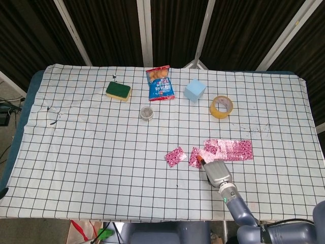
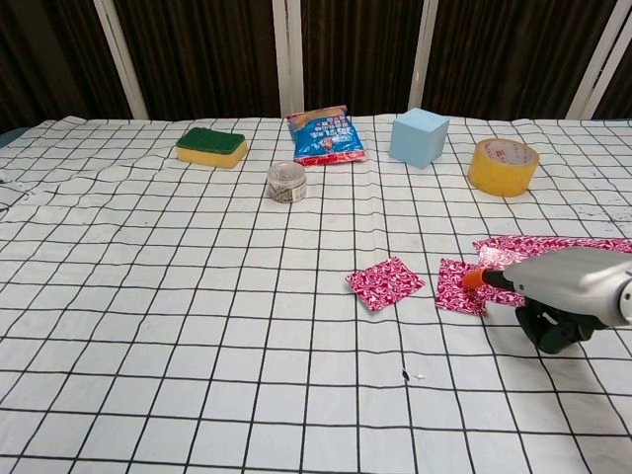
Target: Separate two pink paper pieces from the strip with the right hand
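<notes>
One loose pink patterned paper piece point(image 1: 175, 156) point(image 2: 385, 282) lies flat on the checked cloth. Just right of it a second pink piece point(image 1: 195, 157) point(image 2: 457, 287) sticks out at an angle from the pink strip point(image 1: 231, 149) point(image 2: 558, 246), whose left end lies flat. My right hand point(image 1: 217, 173) point(image 2: 568, 286) reaches in from the near right, and its orange fingertip point(image 1: 202, 160) point(image 2: 475, 279) presses on the second piece's right edge. The other fingers are hidden under the silver hand body. My left hand shows in neither view.
Along the far side stand a green-and-yellow sponge point(image 1: 118, 91), a blue snack bag point(image 1: 160, 84), a light blue cube point(image 1: 195, 90) and a yellow tape roll point(image 1: 222, 107). A small round tin point(image 1: 147, 113) sits nearer the middle.
</notes>
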You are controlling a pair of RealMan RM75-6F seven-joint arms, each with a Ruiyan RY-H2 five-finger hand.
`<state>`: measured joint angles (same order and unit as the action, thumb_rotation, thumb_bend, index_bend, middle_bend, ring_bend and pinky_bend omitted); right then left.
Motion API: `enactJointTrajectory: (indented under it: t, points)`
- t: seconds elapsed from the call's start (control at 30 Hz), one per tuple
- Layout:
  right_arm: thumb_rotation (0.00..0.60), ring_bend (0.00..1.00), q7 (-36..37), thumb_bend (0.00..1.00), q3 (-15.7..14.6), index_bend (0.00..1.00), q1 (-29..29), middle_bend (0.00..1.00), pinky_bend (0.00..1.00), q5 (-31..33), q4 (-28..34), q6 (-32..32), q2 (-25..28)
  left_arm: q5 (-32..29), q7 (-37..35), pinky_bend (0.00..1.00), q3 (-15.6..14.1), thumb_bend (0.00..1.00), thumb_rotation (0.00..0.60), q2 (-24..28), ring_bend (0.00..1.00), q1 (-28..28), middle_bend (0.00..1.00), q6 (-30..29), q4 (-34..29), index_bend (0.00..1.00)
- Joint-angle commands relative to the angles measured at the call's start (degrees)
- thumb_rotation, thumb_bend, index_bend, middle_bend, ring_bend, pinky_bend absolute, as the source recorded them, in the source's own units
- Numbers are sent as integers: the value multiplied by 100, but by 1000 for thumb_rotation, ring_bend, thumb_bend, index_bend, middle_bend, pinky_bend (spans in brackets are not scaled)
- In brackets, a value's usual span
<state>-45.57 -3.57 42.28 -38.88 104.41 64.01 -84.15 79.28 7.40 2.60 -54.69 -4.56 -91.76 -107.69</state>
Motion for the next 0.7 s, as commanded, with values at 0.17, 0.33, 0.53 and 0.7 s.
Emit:
enactJointTrajectory:
  t: [0.17, 0.33, 0.53, 0.7]
  points:
    - [600, 792, -61, 844, -181, 109, -120, 857, 623, -251, 303, 188, 105, 11, -8, 63, -2, 257, 600, 1, 0, 2, 0, 1, 1, 145]
    - [600, 792, -138, 845, -362, 114, -247, 857, 622, -547, 642, 417, 229, 23, -14, 63, -7, 257, 600, 2, 0, -2, 0, -4, 2, 145]
    - [600, 792, -226, 845, -570, 120, -385, 857, 623, -779, 873, 569, 328, 20, -10, 63, -6, 257, 600, 1, 0, -1, 0, -3, 3, 145]
    - [600, 792, -235, 845, -729, 120, -510, 857, 622, -1008, 964, 626, 358, 19, 14, 63, -9, 257, 600, -5, 0, 6, 0, 8, -2, 145]
